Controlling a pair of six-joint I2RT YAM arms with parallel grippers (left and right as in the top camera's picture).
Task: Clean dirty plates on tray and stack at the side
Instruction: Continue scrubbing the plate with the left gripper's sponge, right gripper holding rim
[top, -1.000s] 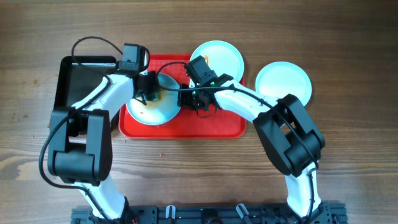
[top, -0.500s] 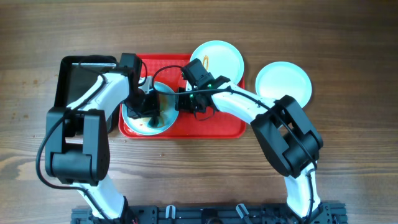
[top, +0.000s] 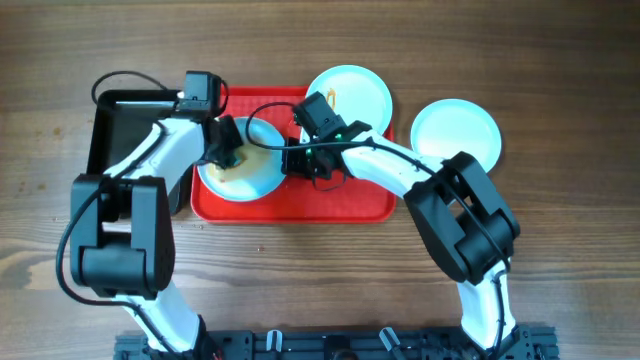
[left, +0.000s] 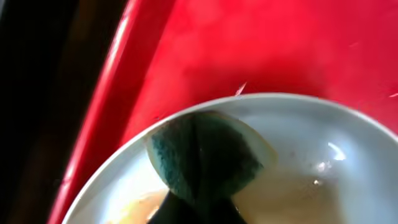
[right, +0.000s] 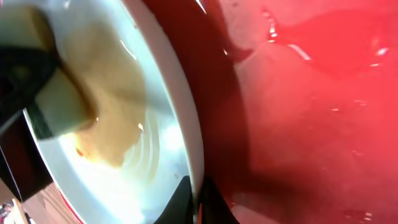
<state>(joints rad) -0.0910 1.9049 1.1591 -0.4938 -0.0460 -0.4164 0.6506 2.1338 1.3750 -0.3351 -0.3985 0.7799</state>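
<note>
In the overhead view the red tray (top: 350, 197) lies at the middle of the wooden counter (top: 300, 35), with a black pan (top: 120, 130) just beside its left edge. The smeared plate (top: 255, 178) sits in the left half of the tray, and both arms meet over it.

The left gripper (top: 226, 150) is over the plate's upper left part, clamped on a sponge (left: 205, 155). The left wrist view shows the sponge's dark green face pressed against the plate's inner surface just inside the rim, with the fingers only a dark shape at the bottom edge of the frame. A tan-brown film (right: 112, 106) spreads across the middle of the plate, and in the right wrist view the sponge's yellow body touches its left side.

The right gripper (top: 292, 160) is closed on the plate's right rim, with one finger on each side of the thin white edge at the bottom of the right wrist frame. A dark shadow runs under that rim, so the plate seems tipped up off the tray base on that side, though the overhead view does not settle it.

A second plate (top: 350, 95), marked with a small orange streak (top: 330, 97), lies across the tray's upper right edge. A third plate (top: 456, 130) rests on the counter to the right of the tray, apart from it, its face plain white.
</note>
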